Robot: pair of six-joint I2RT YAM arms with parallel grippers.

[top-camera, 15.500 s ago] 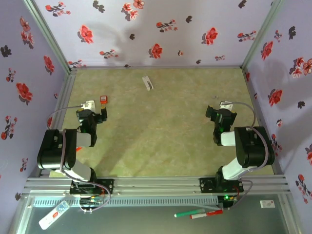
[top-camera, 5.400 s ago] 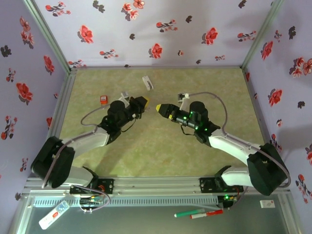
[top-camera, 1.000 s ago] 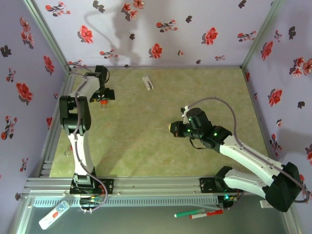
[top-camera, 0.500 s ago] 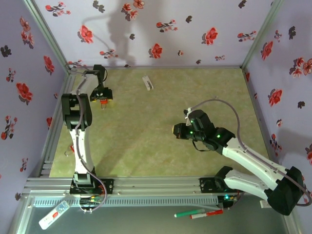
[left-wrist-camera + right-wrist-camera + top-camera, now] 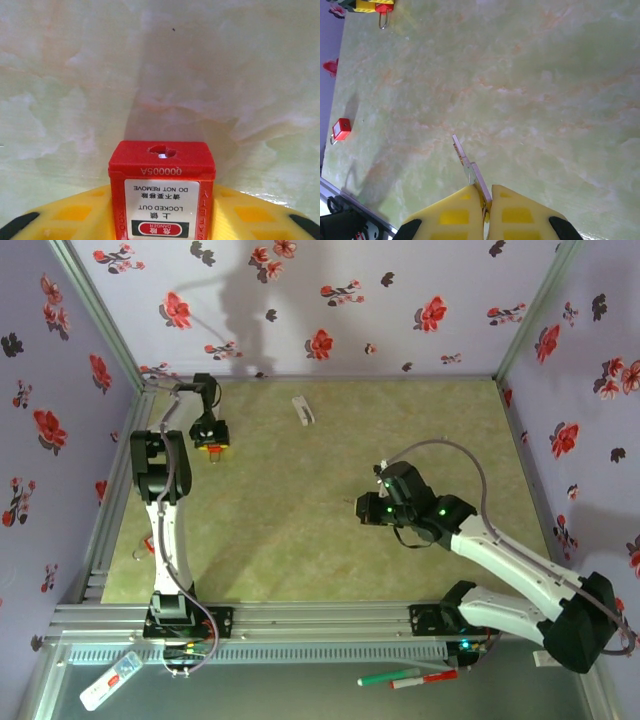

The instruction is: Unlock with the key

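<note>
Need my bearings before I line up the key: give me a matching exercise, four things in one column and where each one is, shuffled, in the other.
Things:
1 padlock
2 key
3 white piece
4 green marker

Places:
a pinched in the right gripper
b lying on the table's far side
c between the yellow fingers of the left gripper
d on the front ledge

Pairs: 1-c, 2-a, 3-b, 4-d.

Table (image 5: 290, 540) lies open left of the right hand (image 5: 361, 508) — white strip (image 5: 303, 409) near the back wall (image 5: 330, 300).
</note>
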